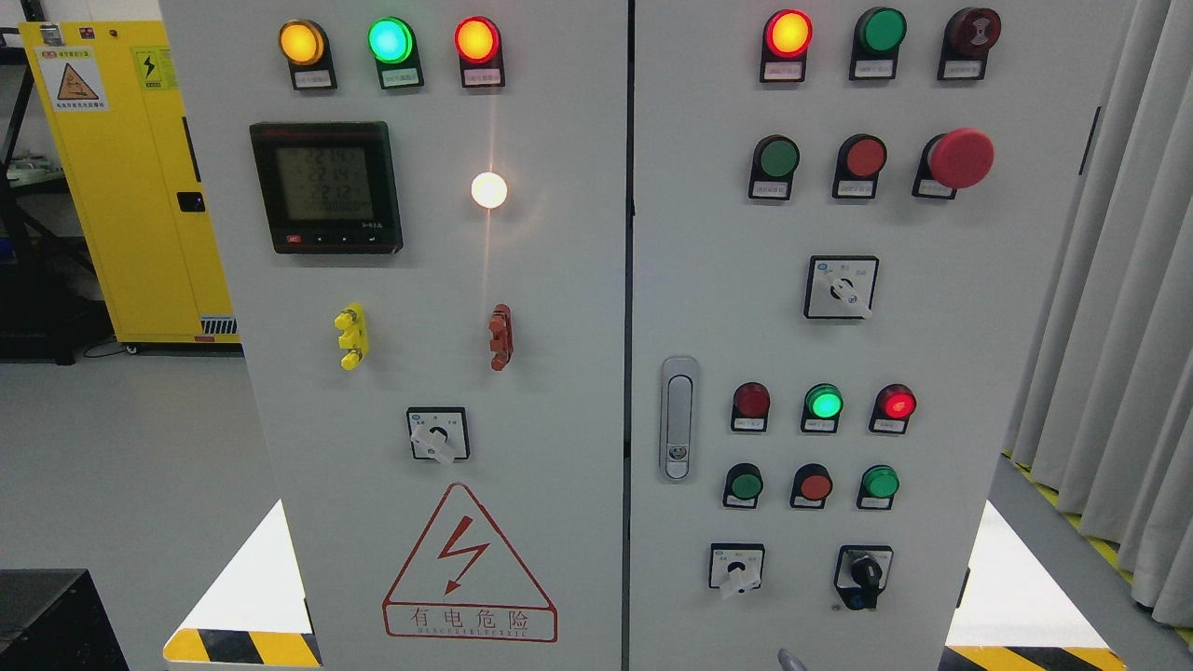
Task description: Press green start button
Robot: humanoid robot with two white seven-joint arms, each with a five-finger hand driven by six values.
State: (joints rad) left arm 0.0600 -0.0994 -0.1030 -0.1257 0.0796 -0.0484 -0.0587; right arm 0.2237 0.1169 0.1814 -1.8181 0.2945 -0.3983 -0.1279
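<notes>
Well, only a grey tip, likely of my finger, in view, so fingers' state can't be told. Likely green start button [776,158] sits on right cabinet door [932,335], labels unreadable. Rigid, probably sprung cap; push its centre squarely.

The control cabinet [559,447] is matt light-grey painted sheet metal. Its door handle [679,419] looks like brushed silver metal. The green push button [778,158] and red mushroom button [962,158] are smooth, glossy plastic. The meter [326,186] has a shiny black plastic bezel. The curtain [1128,326] is soft, pleated grey cloth.
</notes>
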